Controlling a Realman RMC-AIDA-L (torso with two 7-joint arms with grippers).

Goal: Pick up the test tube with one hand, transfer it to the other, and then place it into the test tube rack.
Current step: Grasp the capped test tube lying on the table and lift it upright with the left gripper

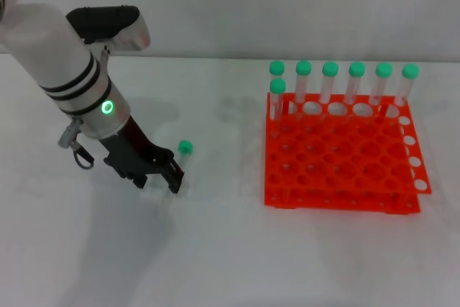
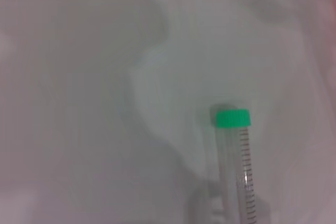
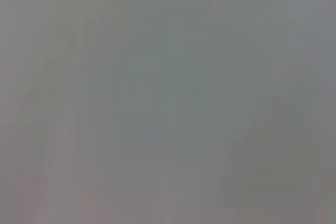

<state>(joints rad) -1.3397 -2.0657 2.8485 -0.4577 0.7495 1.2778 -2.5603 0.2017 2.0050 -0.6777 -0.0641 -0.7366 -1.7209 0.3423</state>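
the left arm's black two-finger gripper (image 1: 164,177), on the white and silver arm with black bands and a green ring light, is down at the white table (image 1: 215,249), left of the bright orange-red square plastic rack (image 1: 338,159). the slim clear plastic test tube with a round green screw cap (image 1: 184,150) lies on the table just beside the fingertips, cap pointing away from the robot; its body runs in toward the jaws. in the left wrist view the tube (image 2: 239,161) shows its printed scale, lower end cut off by the picture's bottom edge, so whether the fingers are closed on it or merely straddling it i cannot tell. seven more green-capped tubes (image 1: 330,80) stand upright along the rack's far edge. the right gripper is out of sight.
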